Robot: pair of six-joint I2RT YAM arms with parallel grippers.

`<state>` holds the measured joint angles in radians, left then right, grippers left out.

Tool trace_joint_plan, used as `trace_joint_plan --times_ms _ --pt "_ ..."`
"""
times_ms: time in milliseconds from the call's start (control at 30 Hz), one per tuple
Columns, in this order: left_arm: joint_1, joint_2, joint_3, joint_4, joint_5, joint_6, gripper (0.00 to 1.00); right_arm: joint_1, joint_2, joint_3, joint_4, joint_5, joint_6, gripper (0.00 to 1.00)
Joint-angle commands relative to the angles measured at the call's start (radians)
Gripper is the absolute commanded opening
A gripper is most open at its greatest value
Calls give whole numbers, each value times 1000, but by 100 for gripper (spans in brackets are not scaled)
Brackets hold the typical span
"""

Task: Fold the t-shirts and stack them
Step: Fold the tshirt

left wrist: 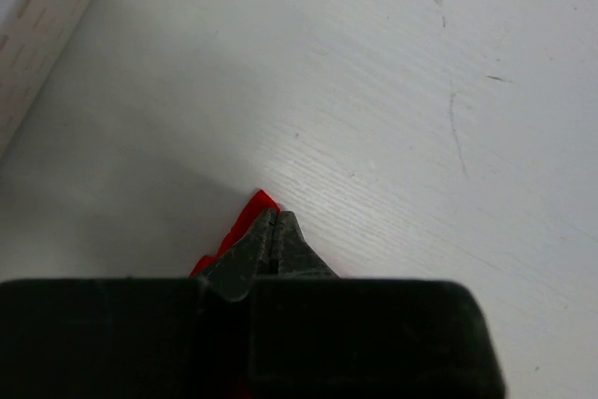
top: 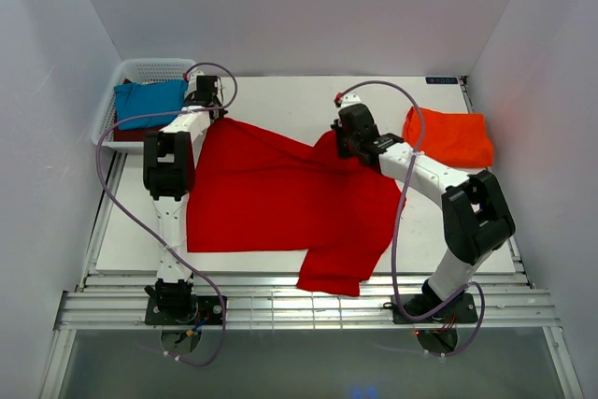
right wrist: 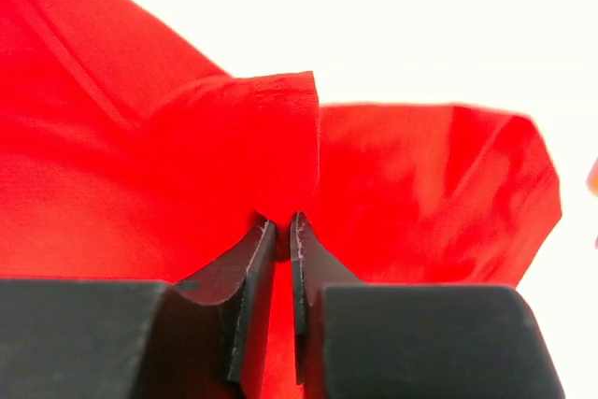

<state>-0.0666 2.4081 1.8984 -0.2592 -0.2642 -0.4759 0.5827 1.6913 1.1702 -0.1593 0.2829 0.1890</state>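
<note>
A bright red t-shirt [top: 280, 195] lies spread over the middle of the table, one sleeve hanging over the near edge. My left gripper [top: 217, 114] is shut on its far left corner; a red tip [left wrist: 254, 207] shows beside the closed fingers [left wrist: 245, 254]. My right gripper [top: 342, 144] is shut on a raised fold of the same shirt [right wrist: 252, 137] at its far right. An orange-red t-shirt [top: 449, 136] lies folded at the back right. A teal-blue t-shirt [top: 149, 100] sits on a dark maroon one [top: 131, 135] in the basket.
A white mesh basket [top: 149, 70] stands at the back left corner, just beside my left arm. White walls enclose the table on three sides. The metal rail [top: 299, 306] runs along the near edge.
</note>
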Motion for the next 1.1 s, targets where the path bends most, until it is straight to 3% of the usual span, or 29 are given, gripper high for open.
trace_joint_plan --times_ms 0,400,500,600,700,733,833,1067 --pt "8 -104 -68 -37 -30 -3 0 -1 -12 69 -8 -62 -82 16" --pt "8 -153 -193 -23 -32 -30 0 40 13 -38 -72 -553 -198 17" --pt "8 -158 -197 -23 -29 -26 0 51 -1 -53 -109 -524 -243 28" --pt "8 -167 -203 -23 -29 -24 0 52 -64 -102 -68 -472 -234 45" --pt "8 -176 -213 -22 -24 -27 0 51 -136 -132 -25 -339 -204 55" --pt "8 -182 -219 -23 -23 -29 0 48 -154 -133 -16 -244 -174 55" --pt "8 -185 -223 -20 -15 -33 0 20 -142 -121 13 -171 -137 56" --pt "8 -182 -234 -17 -10 -32 0 -24 5 -66 113 -160 -144 51"
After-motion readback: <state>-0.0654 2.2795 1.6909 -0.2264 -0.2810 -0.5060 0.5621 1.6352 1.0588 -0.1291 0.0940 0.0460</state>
